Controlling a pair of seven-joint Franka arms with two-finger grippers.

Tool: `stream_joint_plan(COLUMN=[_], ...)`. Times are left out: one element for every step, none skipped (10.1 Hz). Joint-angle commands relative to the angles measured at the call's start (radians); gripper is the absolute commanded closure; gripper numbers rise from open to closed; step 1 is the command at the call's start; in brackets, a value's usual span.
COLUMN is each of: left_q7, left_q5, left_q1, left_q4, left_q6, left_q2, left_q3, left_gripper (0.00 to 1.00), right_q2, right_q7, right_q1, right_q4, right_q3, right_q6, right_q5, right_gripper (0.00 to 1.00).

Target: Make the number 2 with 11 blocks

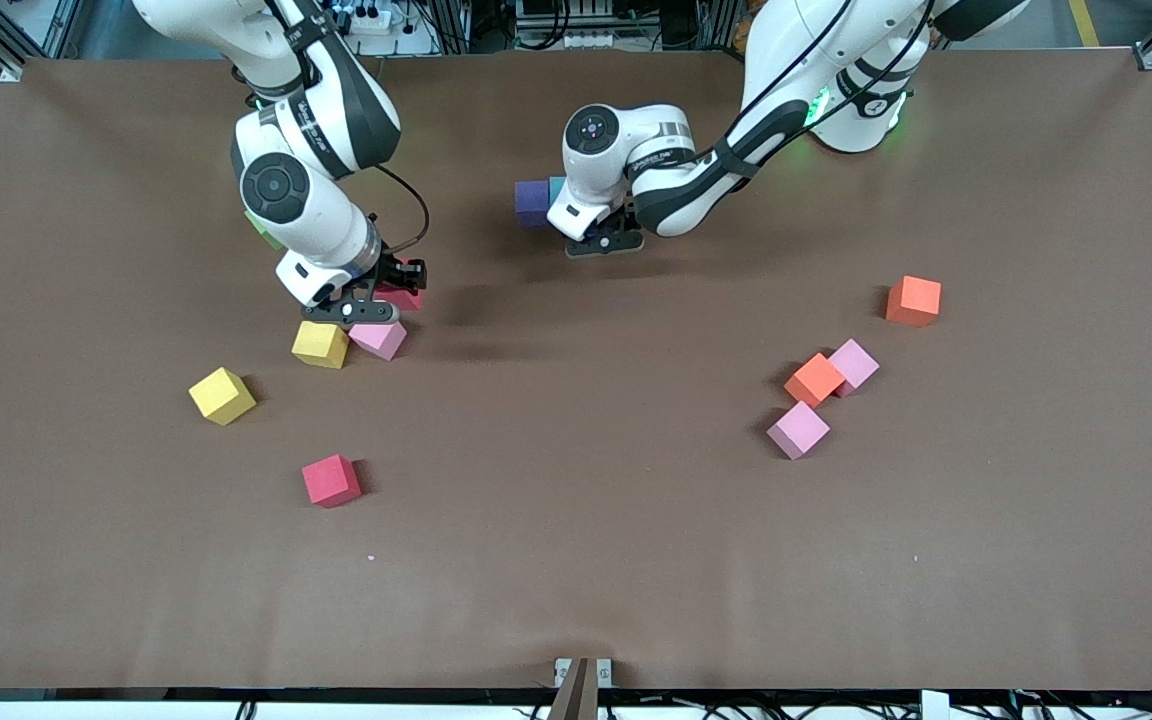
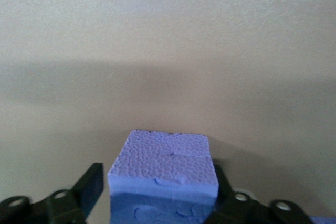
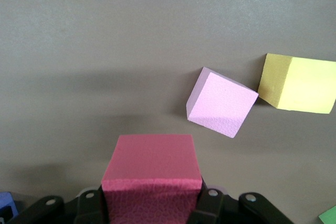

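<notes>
Brown tabletop [image 1: 576, 560] with scattered foam cubes and two arms at work. The left claw [image 1: 604, 240] sits low over the middle of the tabletop, toward the robots' bases. In the left wrist view its fingers [image 2: 89, 184] straddle a purple block [image 2: 164, 174]; one finger stands clear of the block's side and the other lies close against it, so the claw reads as released around the block. In the front view a purple block [image 1: 532, 203] and the edge of a light blue block [image 1: 557, 187] show just beside this claw's wrist.

The right claw [image 1: 361, 305] is toward the right arm's end of the tabletop, clenched on a red block [image 3: 152, 174], seen in the front view as a red patch [image 1: 402, 294] at the fingertips. Just nearer the front camera lie a pink block [image 1: 379, 338] and a yellow block [image 1: 320, 344], corner to corner. A second yellow block [image 1: 222, 395] and a second red block [image 1: 331, 480] lie nearer still, well apart.

Toward the left arm's end lie an orange block [image 1: 913, 300], then a cluster: another orange block [image 1: 815, 379] touching a pink block [image 1: 852, 365], and one more pink block [image 1: 798, 430] just beside them. A green cube [image 3: 328, 216] shows at the edge of the right wrist view. No digit shape is assembled.
</notes>
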Motion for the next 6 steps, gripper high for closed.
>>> stream_joint_plan(left_q7=[-0.030,-0.032,-0.032,-0.056,-0.099,-0.114], left_q5=[0.005,0.001,0.000,0.000,0.000,0.000], left_q1=[-0.005,-0.005,-0.005,-0.002,0.009,0.015], left_q4=[0.007,0.014,0.020,0.020,0.020,0.020], left_q6=[0.003,0.002,-0.010,-0.013,-0.015,-0.017], left_q2=[-0.014,-0.019,-0.033,-0.044,-0.065,-0.088], left_q3=[0.004,0.002,0.001,-0.008,-0.025,-0.027], left_gripper=[0.00,0.00,0.00,0.00,0.00,0.00], right_q2=[0.003,0.003,0.005,0.006,0.008,0.009], right_q7=[-0.020,-0.020,-0.018,-0.018,-0.017,-0.015], right_q1=[-0.018,-0.018,-0.018,-0.018,-0.018,-0.018], right_q4=[0.016,0.020,0.022,0.023,0.025,0.032], right_q3=[0.009,0.009,0.009,0.009,0.009,0.009], right_q6=[-0.016,-0.016,-0.016,-0.016,-0.015,-0.015], right_q5=[0.016,0.017,0.017,0.017,0.017,0.017], right_gripper=[0.92,0.92,0.92,0.92,0.92,0.92])
